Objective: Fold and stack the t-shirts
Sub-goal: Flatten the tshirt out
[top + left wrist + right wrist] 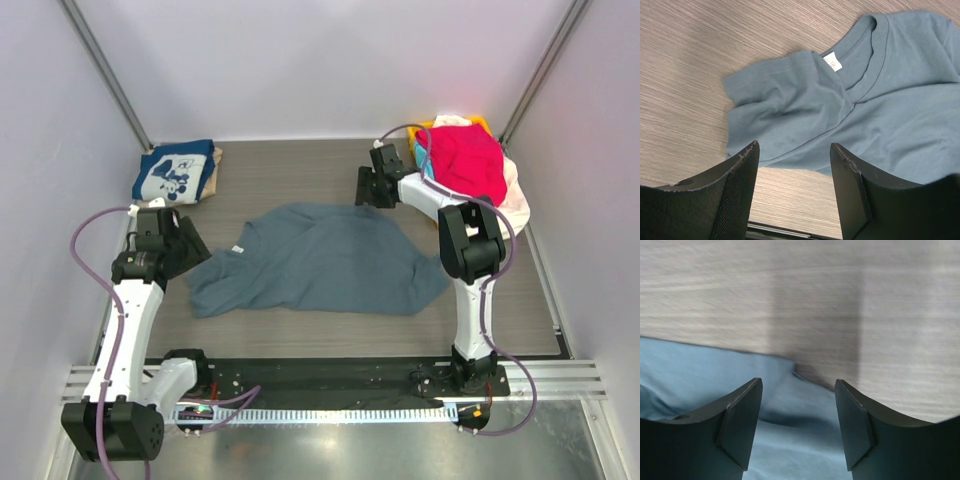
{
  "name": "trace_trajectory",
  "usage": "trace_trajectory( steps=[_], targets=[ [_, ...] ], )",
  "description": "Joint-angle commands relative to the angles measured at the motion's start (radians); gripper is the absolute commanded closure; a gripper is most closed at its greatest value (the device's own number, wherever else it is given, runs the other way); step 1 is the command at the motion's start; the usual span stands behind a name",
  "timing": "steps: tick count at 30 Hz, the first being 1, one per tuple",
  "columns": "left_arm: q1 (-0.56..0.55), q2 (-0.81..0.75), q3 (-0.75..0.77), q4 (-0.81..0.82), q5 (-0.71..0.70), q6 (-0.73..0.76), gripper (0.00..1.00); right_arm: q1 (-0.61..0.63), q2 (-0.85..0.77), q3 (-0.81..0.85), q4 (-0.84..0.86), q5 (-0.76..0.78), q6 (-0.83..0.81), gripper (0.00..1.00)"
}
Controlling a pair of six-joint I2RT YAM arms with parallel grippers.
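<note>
Top external checked: found blue-grey t-shirt point(330, 262) rumpled on worktop point(285, 172), left fingers point(740, 192) and right fingers point(740, 425) open, empty; risk of pinching doubled cloth at sleeve, skewing fold.

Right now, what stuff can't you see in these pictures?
Top view: the tan shirt is nearly all hidden beneath the navy printed shirt.
Top view: the yellow basket is mostly buried under the red shirt.
Right wrist view: the blue-grey shirt is blurred and cut off by the bottom edge.
Left wrist view: its body runs off the right edge.
</note>
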Motion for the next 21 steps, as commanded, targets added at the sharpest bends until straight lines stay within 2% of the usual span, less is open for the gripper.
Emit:
trace_trajectory(
  steps=[1,12,13,15,16,17,18,21],
  targets=[
    [0.009,-0.018,0.014,0.020,0.027,0.012,0.40,0.013,0.025,0.067,0.012,-0.007,0.005,0.35],
    [0.033,-0.016,0.012,0.028,0.051,0.016,0.40,0.023,0.057,0.053,0.010,0.010,0.000,0.59],
    [0.036,-0.015,0.012,0.028,0.053,0.015,0.40,0.023,0.063,0.055,0.010,0.010,0.000,0.67],
    [0.039,-0.016,0.011,0.027,0.053,0.015,0.40,0.025,0.065,0.055,0.010,0.005,-0.001,0.75],
    [0.038,-0.013,0.011,0.026,0.053,0.016,0.40,0.025,0.066,0.055,0.009,0.007,-0.004,0.90],
    [0.041,-0.013,0.011,0.028,0.053,0.016,0.40,0.024,0.063,0.056,0.009,0.008,-0.003,0.96],
    [0.041,-0.012,0.011,0.028,0.053,0.016,0.40,0.025,0.060,0.059,0.010,0.014,-0.003,0.99],
    [0.046,-0.010,0.012,0.028,0.053,0.016,0.40,0.024,0.013,0.070,-0.012,0.047,-0.009,0.99]
  ],
)
